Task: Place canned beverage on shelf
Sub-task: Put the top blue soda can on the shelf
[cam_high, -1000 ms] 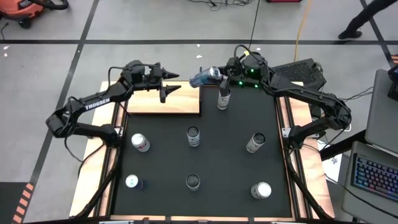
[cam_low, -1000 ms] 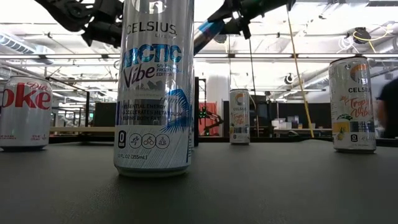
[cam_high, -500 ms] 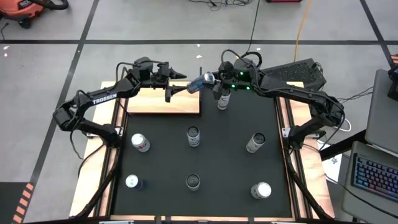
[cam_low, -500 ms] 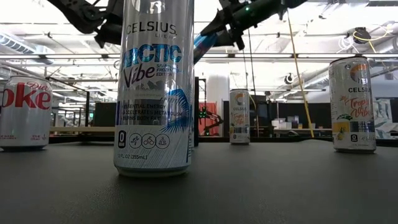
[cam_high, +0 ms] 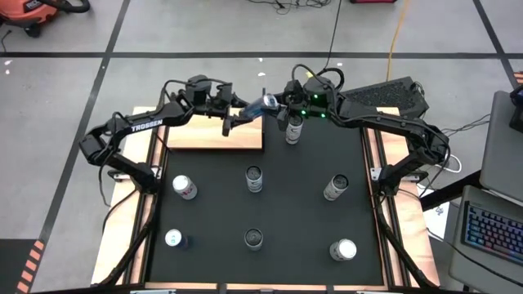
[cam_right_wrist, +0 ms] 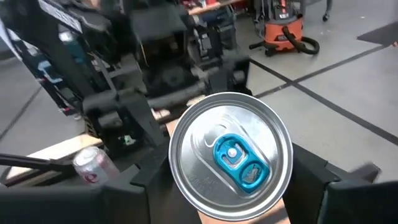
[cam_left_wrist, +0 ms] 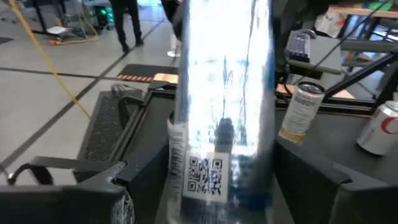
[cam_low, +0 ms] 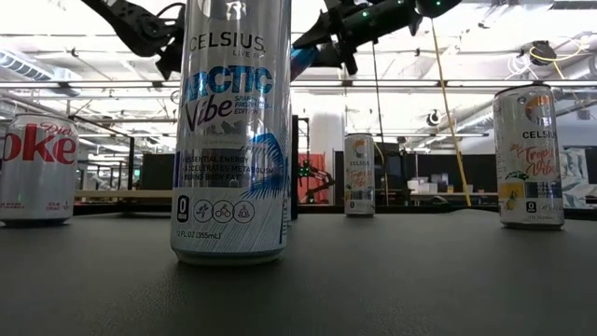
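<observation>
Held sideways in the right hand (cam_high: 274, 104): can (cam_high: 260, 105), over shelf (cam_high: 214, 135) corner; offered between the left hand's (cam_high: 237, 113) part-open fingers for handover.

Grey concrete floor (cam_high: 65, 90) crossed by black tape lines (cam_high: 245, 55). Orange shop vacuum (cam_high: 33, 12) in upper left corner. Keyboard (cam_high: 490, 233) at lower right edge. Bright ceiling light strips (cam_low: 522, 23) across upper part of low view.
</observation>
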{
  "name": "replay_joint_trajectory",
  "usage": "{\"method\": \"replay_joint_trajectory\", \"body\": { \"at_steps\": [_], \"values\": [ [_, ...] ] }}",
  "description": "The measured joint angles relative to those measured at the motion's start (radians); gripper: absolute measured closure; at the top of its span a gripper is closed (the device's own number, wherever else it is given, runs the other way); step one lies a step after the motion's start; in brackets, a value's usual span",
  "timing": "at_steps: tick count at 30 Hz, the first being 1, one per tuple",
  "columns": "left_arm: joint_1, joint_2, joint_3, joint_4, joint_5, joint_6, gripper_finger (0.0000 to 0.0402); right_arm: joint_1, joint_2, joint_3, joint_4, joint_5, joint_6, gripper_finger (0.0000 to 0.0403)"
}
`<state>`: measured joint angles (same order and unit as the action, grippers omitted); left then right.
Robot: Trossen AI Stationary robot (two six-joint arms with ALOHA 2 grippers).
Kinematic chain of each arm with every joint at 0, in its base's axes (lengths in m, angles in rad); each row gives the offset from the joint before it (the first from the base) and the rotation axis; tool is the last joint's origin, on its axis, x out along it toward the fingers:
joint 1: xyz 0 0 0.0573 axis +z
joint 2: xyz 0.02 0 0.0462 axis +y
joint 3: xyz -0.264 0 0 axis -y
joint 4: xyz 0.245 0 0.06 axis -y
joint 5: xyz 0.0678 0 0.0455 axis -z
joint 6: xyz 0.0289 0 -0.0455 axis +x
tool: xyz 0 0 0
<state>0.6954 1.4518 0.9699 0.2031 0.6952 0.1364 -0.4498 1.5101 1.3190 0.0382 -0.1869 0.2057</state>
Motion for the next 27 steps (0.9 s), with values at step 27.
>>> {"method": "replay_joint_trajectory", "body": {
  "at_steps": [27],
  "values": [
    [-0.037,0.028,0.02,0.012,-0.121,0.0,0.0147,-0.001,0.021,0.002,-0.004,0.002,0.017,0.0199]
  ]
}}
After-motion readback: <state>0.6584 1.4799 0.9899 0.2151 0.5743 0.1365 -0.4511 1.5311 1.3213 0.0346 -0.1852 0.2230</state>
